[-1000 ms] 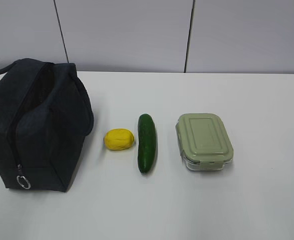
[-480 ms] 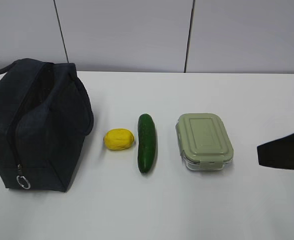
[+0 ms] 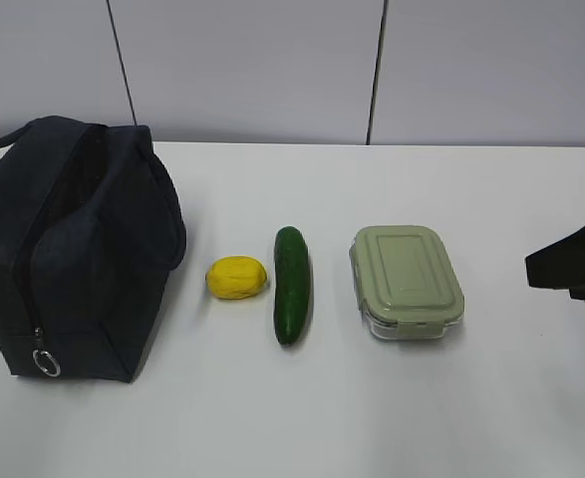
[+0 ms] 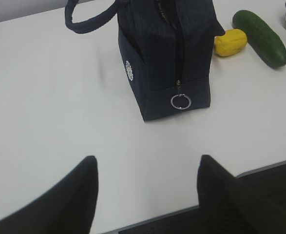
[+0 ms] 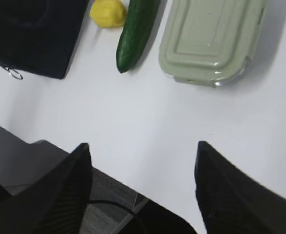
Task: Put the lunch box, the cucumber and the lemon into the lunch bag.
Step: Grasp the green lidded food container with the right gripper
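Observation:
The navy lunch bag [image 3: 68, 249] stands at the left of the white table, its zip open, ring pull [image 3: 46, 363] at the near end; the left wrist view shows it [image 4: 164, 53] too. To its right lie the yellow lemon [image 3: 237, 277], the dark green cucumber [image 3: 292, 284] and the lunch box [image 3: 407, 281] with its sage-green lid. My right gripper [image 5: 143, 151] is open and empty, above the table's front edge, short of the lunch box [image 5: 208, 41]. It shows as a dark shape [image 3: 571, 267] at the right edge. My left gripper [image 4: 147, 163] is open and empty, near the front edge, short of the bag.
The table's front edge [image 4: 191, 207] runs under both grippers. A pale panelled wall [image 3: 292, 70] stands behind the table. The bag's loop handle [image 4: 86, 22] sticks out to its left.
My right arm has come into the exterior view from the right edge; half a second ago it reached a little further in, and it now sits slightly higher and further right.

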